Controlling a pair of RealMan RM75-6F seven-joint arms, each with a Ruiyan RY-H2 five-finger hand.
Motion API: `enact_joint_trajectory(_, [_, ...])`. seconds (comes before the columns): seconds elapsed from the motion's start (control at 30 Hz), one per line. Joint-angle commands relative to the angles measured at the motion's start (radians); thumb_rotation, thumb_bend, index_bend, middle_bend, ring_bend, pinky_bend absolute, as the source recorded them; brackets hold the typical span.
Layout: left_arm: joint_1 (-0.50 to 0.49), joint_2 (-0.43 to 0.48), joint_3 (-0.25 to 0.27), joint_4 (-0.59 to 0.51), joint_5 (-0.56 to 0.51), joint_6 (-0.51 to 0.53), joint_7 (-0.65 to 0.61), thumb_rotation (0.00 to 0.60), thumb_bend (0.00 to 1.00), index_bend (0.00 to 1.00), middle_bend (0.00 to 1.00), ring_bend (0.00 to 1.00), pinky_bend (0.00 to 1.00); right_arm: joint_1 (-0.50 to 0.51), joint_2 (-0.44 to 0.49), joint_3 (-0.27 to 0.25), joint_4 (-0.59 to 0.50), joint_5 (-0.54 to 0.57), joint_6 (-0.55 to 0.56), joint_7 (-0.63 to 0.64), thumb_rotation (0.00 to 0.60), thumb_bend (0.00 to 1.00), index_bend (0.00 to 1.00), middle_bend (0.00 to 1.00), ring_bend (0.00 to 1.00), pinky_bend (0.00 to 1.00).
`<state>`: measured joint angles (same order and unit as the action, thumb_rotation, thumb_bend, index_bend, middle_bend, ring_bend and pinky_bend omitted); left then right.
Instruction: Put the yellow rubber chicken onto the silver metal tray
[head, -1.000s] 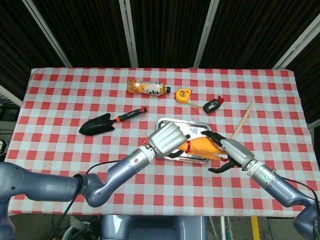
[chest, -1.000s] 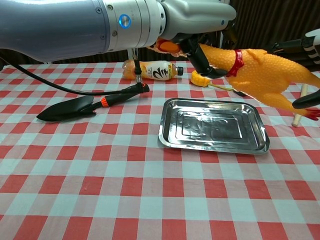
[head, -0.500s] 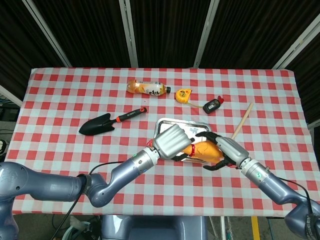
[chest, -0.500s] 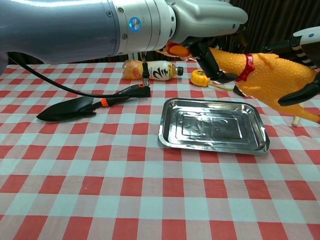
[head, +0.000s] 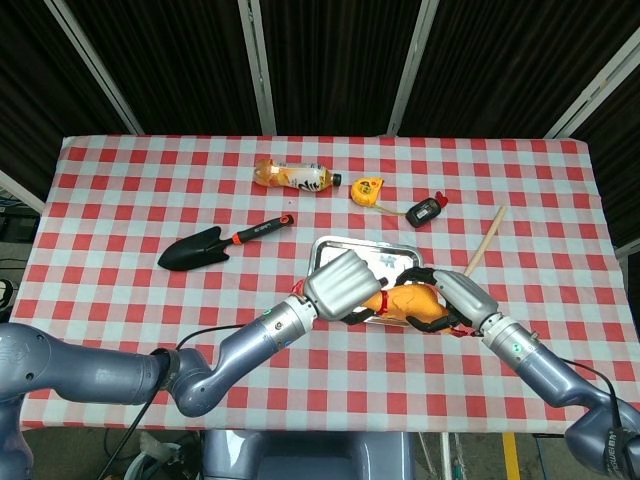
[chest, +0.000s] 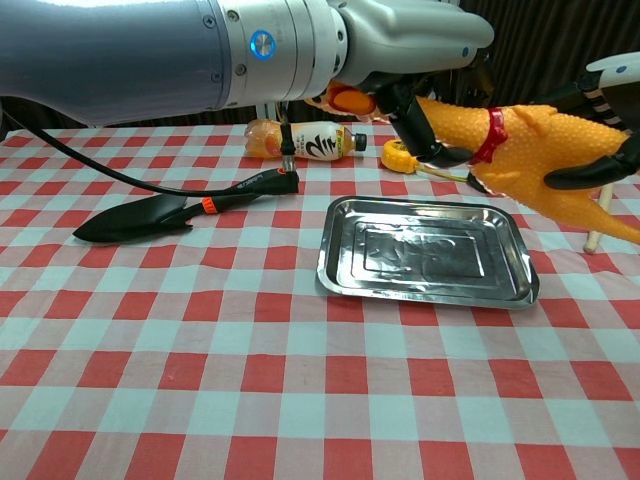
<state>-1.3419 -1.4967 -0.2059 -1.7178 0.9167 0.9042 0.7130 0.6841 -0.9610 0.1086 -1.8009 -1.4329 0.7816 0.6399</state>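
Both hands grip the yellow rubber chicken (chest: 520, 150): left hand (head: 338, 284) at its head, right hand (head: 452, 298) around its body, above the silver metal tray (chest: 425, 252).

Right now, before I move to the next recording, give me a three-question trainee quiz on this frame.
1. True or false: the yellow rubber chicken rests flat in the silver metal tray.
2. Which hands hold the chicken? A) left hand only B) right hand only C) both
3. Fill in: the black-bladed tool left of the tray is a garden ____.

Key: 1 false, it is held above the tray; 2 C, fingers of both wrap it; 3 trowel.
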Motion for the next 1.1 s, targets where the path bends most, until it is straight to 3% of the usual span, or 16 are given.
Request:
enact_joint_trajectory(0.03, [-0.001, 0.003, 0.001, -0.005, -0.004, 0.000, 0.003, 0.600, 0.64, 0.70, 0.69, 0.60, 0.68, -0.001, -0.001, 0.001, 0.001, 0.002, 0.000, 0.000, 0.600, 0.41, 0.36, 0.27, 0.23, 0.23])
enact_joint_trajectory(0.2, [-0.002, 0.010, 0.001, -0.016, -0.012, 0.004, 0.010, 0.600, 0.63, 0.70, 0.69, 0.60, 0.68, -0.001, -0.004, 0.004, 0.003, 0.005, -0.001, -0.006, 0.600, 0.46, 0.38, 0.28, 0.25, 0.24])
enact_joint_trajectory(0.33, [-0.002, 0.016, 0.002, -0.026, -0.017, 0.004, 0.011, 0.600, 0.63, 0.70, 0.69, 0.60, 0.68, -0.001, -0.013, 0.008, 0.009, 0.018, -0.001, -0.015, 0.600, 0.58, 0.44, 0.34, 0.31, 0.29])
enact_joint_trajectory(0.7, [-0.001, 0.020, 0.004, -0.039, -0.016, 0.019, 0.016, 0.600, 0.63, 0.70, 0.69, 0.60, 0.68, -0.014, -0.046, 0.027, 0.012, 0.050, 0.035, -0.060, 0.600, 0.98, 0.80, 0.69, 0.69, 0.72])
enact_joint_trajectory(0.87, [0.000, 0.020, 0.004, -0.039, -0.011, 0.021, 0.012, 0.600, 0.63, 0.70, 0.69, 0.60, 0.68, -0.027, -0.054, 0.035, 0.002, 0.073, 0.061, -0.092, 0.600, 1.00, 0.92, 0.80, 0.80, 0.81])
enact_joint_trajectory(1.1, [0.003, 0.024, 0.006, -0.043, -0.001, 0.024, 0.008, 0.600, 0.63, 0.70, 0.69, 0.60, 0.68, -0.031, -0.058, 0.038, -0.014, 0.086, 0.062, -0.126, 0.600, 1.00, 0.97, 0.85, 0.85, 0.85])
